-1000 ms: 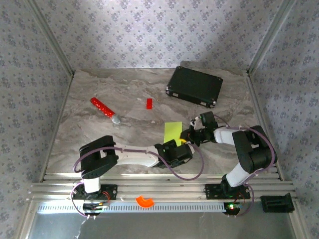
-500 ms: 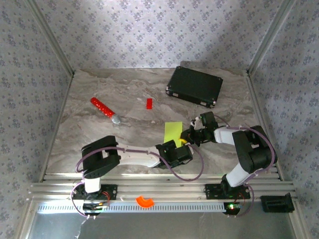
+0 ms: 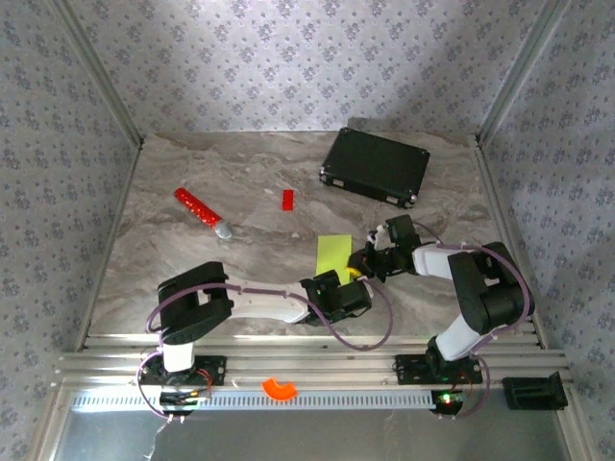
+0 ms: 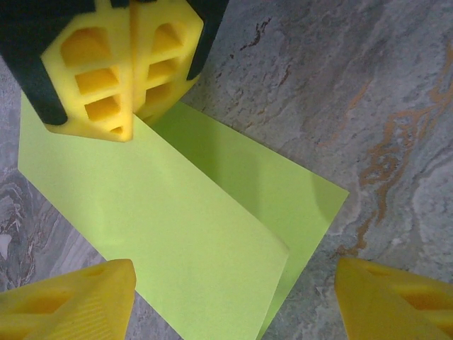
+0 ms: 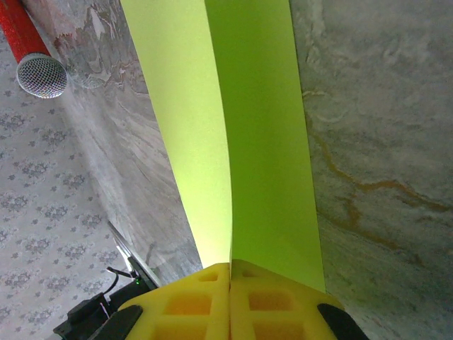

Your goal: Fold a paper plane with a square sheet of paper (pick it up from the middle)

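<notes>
- paper [image 3: 333,255] is lying where right now?
- it is lying on the table [image 3: 211,192], near the front and a little right of the middle, between the two arms. it is looking folded over on itself. the upper flap is lifting slightly, and a strip of the lower layer is showing past it.
- why is the flap lifting?
- the right jaws are pinching it. they are pressed shut on the end of the sheet nearest them, so i am judging they are anchoring it while the crease is being set.
- and the left jaws?
- they are hanging spread wide apart just above the other end, gripping nothing. i am guessing they are lining up to press the flap flat or take a corner.
- how far along is the plane?
- only a first fold is looking started; no pointed nose is showing yet.
- any risk?
- thin paper could be sliding on the smooth table, so an early release could be pulling the edges out of line.
</notes>
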### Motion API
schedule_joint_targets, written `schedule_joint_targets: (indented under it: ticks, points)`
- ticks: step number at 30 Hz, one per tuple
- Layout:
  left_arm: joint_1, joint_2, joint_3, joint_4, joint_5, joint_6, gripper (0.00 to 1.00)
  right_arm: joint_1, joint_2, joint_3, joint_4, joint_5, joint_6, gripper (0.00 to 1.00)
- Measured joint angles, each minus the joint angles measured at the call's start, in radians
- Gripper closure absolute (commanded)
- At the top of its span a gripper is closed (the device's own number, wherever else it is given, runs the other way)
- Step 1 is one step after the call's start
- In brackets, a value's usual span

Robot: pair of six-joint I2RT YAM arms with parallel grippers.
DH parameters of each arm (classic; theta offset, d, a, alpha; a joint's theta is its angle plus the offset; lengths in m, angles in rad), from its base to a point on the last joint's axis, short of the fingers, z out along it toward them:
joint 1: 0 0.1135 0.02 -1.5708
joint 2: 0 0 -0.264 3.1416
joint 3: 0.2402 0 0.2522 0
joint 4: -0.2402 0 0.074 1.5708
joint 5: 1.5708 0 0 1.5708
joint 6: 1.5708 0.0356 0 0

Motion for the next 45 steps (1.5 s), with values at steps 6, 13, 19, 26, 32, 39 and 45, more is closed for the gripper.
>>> schedule_joint_targets:
  ticks: [6,13,19,26,32,39,45]
  points:
    - [0.0,0.0,0.014,0.005,0.0,0.0,0.27,-0.003,0.0,0.0,-0.003,0.0,0.0,0.93]
    - [-0.001,0.0,0.015,0.008,-0.001,0.0,0.34,-0.008,0.0,0.0,-0.006,0.001,-0.004,0.93]
    - [-0.001,0.0,0.015,0.009,-0.004,-0.001,0.35,-0.01,0.0,0.0,-0.013,0.001,-0.005,0.93]
    - [-0.001,0.0,0.015,0.014,-0.007,0.001,0.48,-0.01,0.0,0.0,-0.015,0.004,-0.007,0.92]
    - [-0.001,0.0,0.015,0.024,-0.008,0.0,0.61,-0.01,0.0,0.0,-0.019,0.004,-0.007,0.92]
    - [-0.001,0.0,0.015,0.024,-0.014,-0.005,0.71,-0.01,0.0,0.0,-0.019,0.004,-0.007,0.92]
    - [-0.001,0.0,0.015,0.024,-0.014,-0.01,0.83,-0.01,0.0,0.0,-0.021,0.004,-0.007,0.92]
